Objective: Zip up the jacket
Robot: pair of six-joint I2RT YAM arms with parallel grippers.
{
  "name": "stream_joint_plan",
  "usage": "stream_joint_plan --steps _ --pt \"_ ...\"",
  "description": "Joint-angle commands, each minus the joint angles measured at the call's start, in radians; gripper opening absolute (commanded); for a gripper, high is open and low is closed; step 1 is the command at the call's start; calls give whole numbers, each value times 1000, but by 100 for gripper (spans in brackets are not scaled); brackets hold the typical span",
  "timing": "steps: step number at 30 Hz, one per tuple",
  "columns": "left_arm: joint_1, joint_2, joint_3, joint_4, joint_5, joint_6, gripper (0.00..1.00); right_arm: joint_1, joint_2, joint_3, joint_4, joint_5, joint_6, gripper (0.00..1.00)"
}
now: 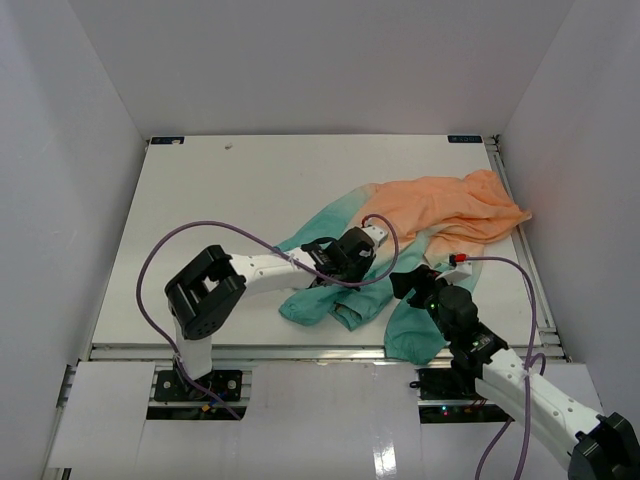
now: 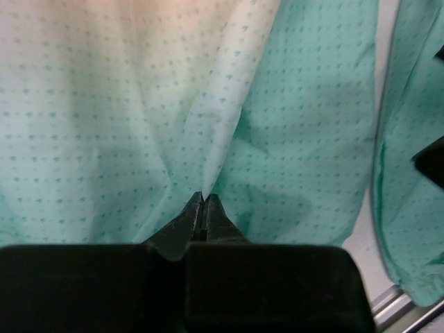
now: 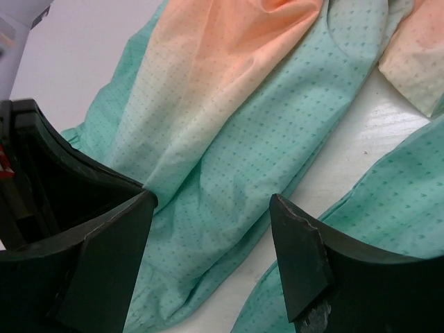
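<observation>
The jacket (image 1: 440,212) lies crumpled on the right half of the table, with orange fabric at the far right and teal folds toward the near edge. No zipper shows clearly. My left gripper (image 1: 368,248) rests on the jacket's middle. In the left wrist view its jaws (image 2: 202,199) are shut, with a pale fold of the jacket (image 2: 305,125) rising from the tips. My right gripper (image 1: 415,280) is open just right of it. In the right wrist view it (image 3: 208,236) hovers over a teal sleeve-like fold (image 3: 229,139), holding nothing.
The white table (image 1: 220,200) is walled at the left, back and right. A metal rail (image 1: 300,352) runs along the near edge, and also shows in the left wrist view (image 2: 399,305). Purple cables (image 1: 200,228) loop over both arms.
</observation>
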Motion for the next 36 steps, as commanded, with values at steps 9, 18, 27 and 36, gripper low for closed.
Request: stream_joint_plan --steps 9,18,27,36 --pt "223 -183 167 -140 -279 -161 0 -5 151 7 102 -10 -3 74" --pt "479 -386 66 -134 -394 -127 85 -5 150 7 114 -4 -28 74" --pt "151 -339 126 -149 23 105 81 -4 121 5 80 71 -11 74" --pt "61 -193 50 -148 254 156 75 -5 27 3 4 108 3 76"
